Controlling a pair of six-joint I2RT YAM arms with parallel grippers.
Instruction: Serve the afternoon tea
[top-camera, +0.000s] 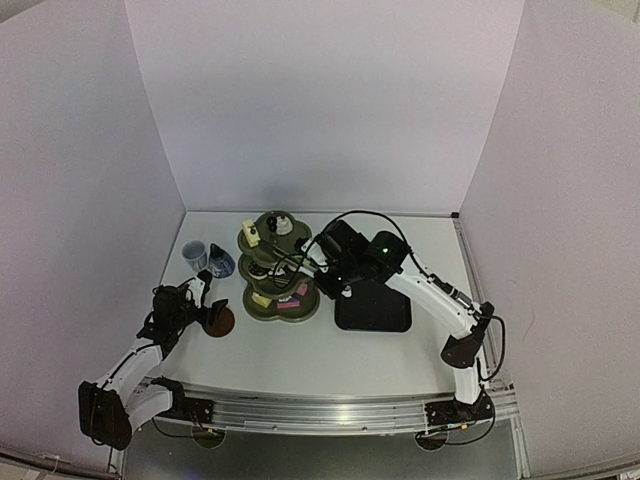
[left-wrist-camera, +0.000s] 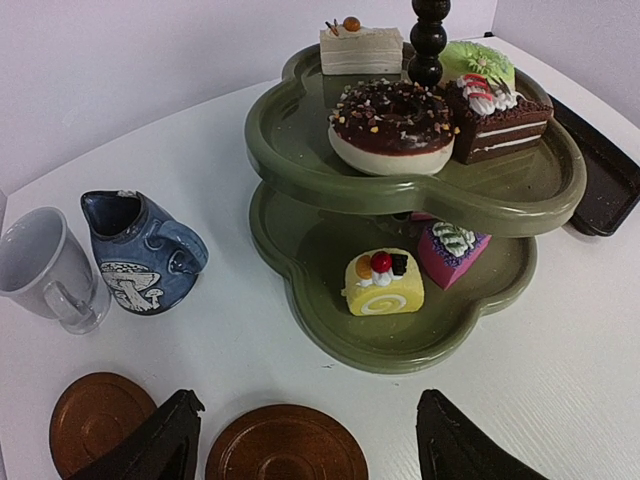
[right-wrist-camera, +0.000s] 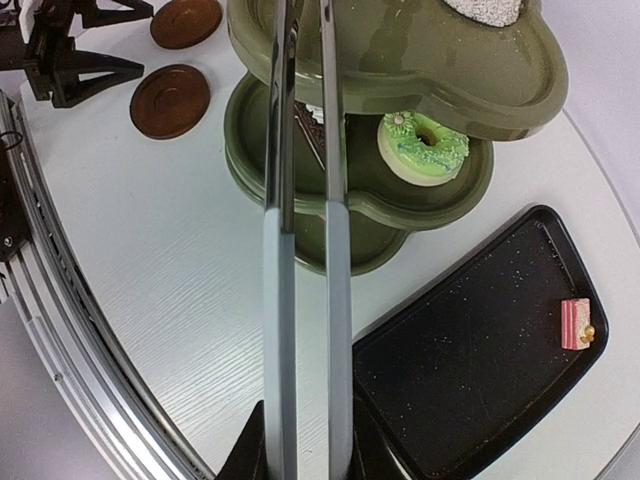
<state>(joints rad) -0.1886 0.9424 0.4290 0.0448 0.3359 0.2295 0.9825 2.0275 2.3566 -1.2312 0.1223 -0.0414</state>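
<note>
The olive-green stand holds several small cakes: a chocolate doughnut, a chocolate slice, a yellow roll, a pink cake and a green doughnut. One pink cake lies on the black tray. My left gripper is open low over a brown saucer. A second saucer lies to its left. The pale cup and blue pot stand beyond. My right gripper is shut on thin tongs that reach in at the stand.
The black tray lies right of the stand, close to its bottom tier. White walls close in the table on the left, back and right. A metal rail runs along the near edge.
</note>
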